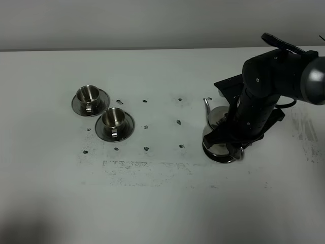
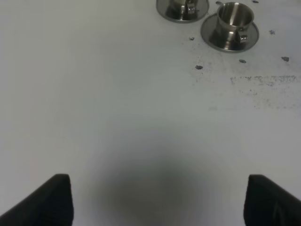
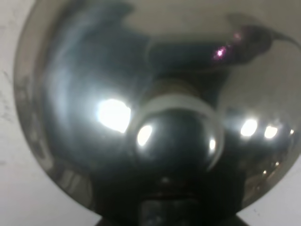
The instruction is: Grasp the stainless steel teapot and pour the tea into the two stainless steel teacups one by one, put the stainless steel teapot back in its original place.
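The stainless steel teapot stands on the white table at the right, its thin spout pointing to the far side. My right arm leans over it, and the right gripper is down at the pot's handle side, shut on the handle, with its fingers mostly hidden. The right wrist view is filled by the teapot's lid and round knob. The two stainless steel teacups sit on saucers at the left, close together. In the left wrist view both teacups lie far ahead of my open, empty left gripper.
Small dark specks dot the white table between the cups and the pot, with a smudged band nearer the front. A pale wall runs along the table's far edge.
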Tool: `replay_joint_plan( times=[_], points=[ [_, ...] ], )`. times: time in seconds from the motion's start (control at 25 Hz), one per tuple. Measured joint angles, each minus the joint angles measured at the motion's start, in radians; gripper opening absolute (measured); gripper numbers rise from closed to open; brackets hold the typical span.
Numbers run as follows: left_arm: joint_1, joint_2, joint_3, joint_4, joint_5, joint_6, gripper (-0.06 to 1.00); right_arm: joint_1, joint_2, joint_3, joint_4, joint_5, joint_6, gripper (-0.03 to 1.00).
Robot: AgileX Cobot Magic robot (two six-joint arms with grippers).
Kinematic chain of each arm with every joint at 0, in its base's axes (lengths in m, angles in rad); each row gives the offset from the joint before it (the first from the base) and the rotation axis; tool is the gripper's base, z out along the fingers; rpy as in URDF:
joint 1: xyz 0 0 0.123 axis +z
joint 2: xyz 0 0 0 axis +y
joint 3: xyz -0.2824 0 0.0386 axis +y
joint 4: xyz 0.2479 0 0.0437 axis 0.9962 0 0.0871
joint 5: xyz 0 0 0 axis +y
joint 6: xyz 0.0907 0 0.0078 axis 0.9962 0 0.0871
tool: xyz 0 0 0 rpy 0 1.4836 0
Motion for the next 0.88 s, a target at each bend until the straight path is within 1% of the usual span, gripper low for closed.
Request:
replay_joint_plan(
  times=[0.28,0.44,0.68,0.88],
  points=[
    [0.0,0.0,0.0,0.0,0.0,0.0,0.72,0.012,0.0,-0.071,0.003,0.016,-0.003,0.17],
    [0.0,0.0,0.0,0.0,0.0,0.0,0.72,0.028,0.0,-0.136,0.0,0.051,-0.039,0.17],
    [0.0,0.0,0.0,0.0,0.0,0.0,0.72,0.055,0.0,-0.238,-0.003,0.064,-0.182,0.17],
    [0.0,0.0,0.0,0.0,0.0,0.0,0.72,0.056,0.005,-0.313,0.012,0.07,-0.306,0.17]
  ],
)
